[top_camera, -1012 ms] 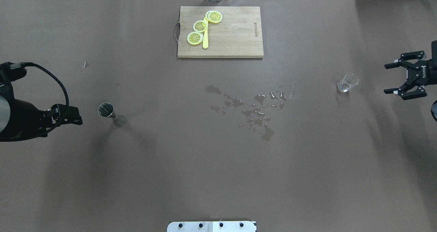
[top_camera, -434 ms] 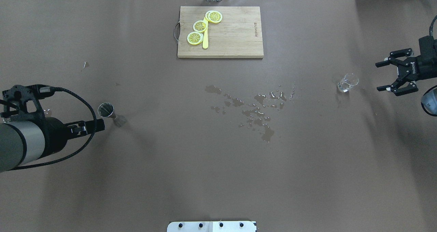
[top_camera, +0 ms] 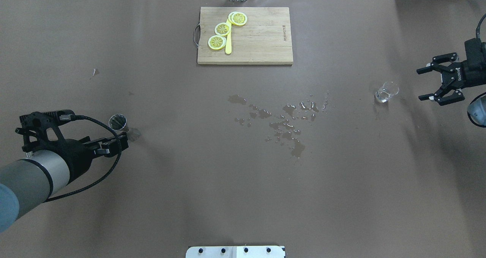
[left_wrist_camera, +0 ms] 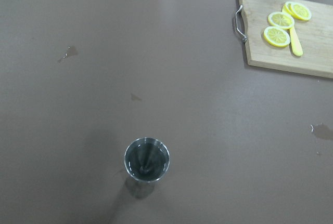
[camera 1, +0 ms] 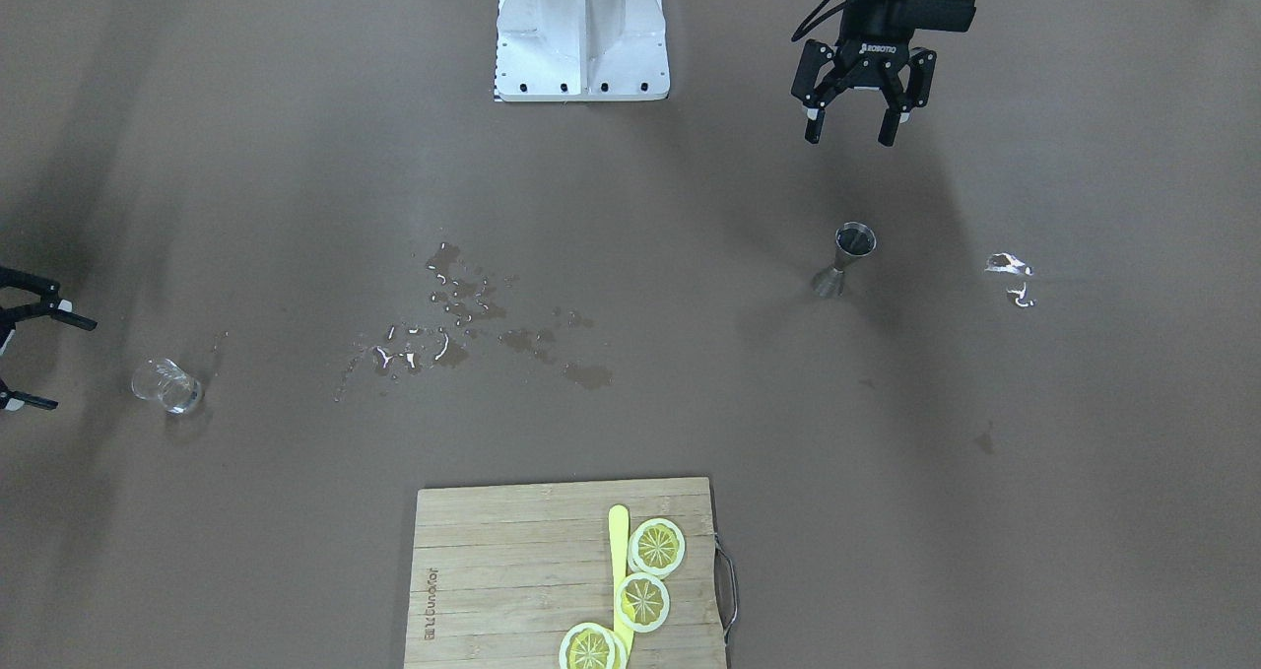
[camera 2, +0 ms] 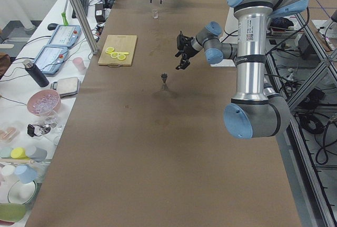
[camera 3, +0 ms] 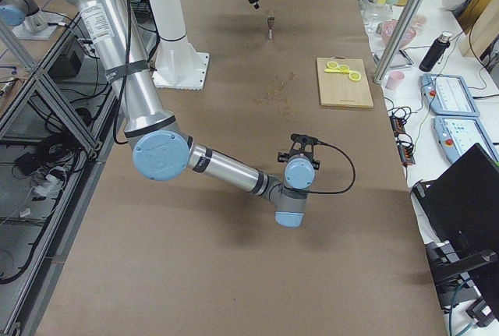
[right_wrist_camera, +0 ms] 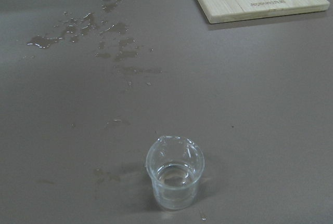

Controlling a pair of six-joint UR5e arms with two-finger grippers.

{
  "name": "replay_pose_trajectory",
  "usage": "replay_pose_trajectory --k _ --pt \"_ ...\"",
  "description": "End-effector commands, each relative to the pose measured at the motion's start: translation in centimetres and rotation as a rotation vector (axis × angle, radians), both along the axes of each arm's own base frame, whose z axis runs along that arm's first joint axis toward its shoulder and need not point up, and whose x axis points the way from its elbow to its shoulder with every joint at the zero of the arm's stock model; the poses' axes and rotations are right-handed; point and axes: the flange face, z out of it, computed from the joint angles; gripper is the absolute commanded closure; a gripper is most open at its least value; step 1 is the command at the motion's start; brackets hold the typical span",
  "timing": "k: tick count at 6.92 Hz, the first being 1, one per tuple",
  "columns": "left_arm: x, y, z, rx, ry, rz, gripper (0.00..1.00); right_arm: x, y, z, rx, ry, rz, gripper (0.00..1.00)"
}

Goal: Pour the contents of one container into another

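A steel jigger (top_camera: 117, 122) stands upright on the brown table, its cup showing from above in the left wrist view (left_wrist_camera: 147, 160). My left gripper (camera 1: 849, 140) hangs open and empty on the robot's side of the jigger, apart from it. A small clear glass beaker (top_camera: 386, 92) with a little liquid stands far to the right and fills the lower middle of the right wrist view (right_wrist_camera: 175, 173). My right gripper (top_camera: 418, 84) is open and empty, level with the beaker and a short gap to its right.
A wooden cutting board (top_camera: 262, 41) with lemon slices (top_camera: 223, 29) and a yellow knife lies at the far middle. Spilled liquid (top_camera: 284, 125) spreads over the table's centre. The robot's white base (camera 1: 581, 29) is at the near edge.
My left arm has swung in from the left edge, bringing its gripper close beside the jigger. My right gripper has shifted a little toward the beaker and further from the robot.
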Motion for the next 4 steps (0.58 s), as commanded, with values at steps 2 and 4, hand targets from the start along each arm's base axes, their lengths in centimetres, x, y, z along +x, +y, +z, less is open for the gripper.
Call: replay_pose_trajectory --k 2,4 --pt "0.1 -0.2 2.0 0.067 -0.061 -0.096 0.01 0.4 0.5 -1.4 0.028 -0.013 -0.009 0.0" --pt "2.2 -0.9 4.4 0.12 -0.046 -0.16 0.02 0.5 0.7 -1.4 0.02 -0.015 -0.017 0.0"
